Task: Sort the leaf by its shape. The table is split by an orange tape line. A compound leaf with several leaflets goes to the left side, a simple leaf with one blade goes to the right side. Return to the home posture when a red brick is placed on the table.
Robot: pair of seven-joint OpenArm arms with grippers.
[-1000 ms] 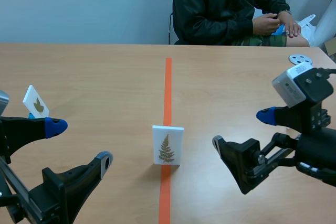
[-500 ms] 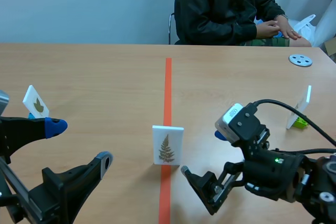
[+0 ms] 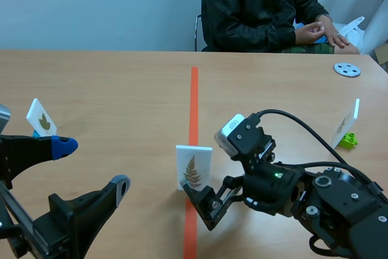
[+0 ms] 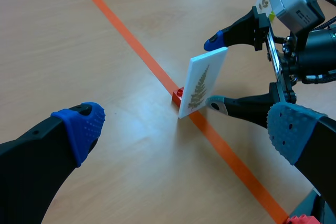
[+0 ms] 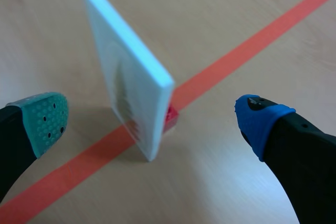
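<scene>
Left hand, lower left of the scene view, gapes empty. Card, standing at centre on the tape, looks light, stiff and tippy on its red base; pinch its flat faces. Right hand straddles it, fingers spread and not touching. Only its wrist view shows that; the scene view hides one finger.

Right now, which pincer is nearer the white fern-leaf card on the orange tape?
Right. Right pincer brackets the white fern-leaf card, open; left pincer, open, sits well short of it.
</scene>
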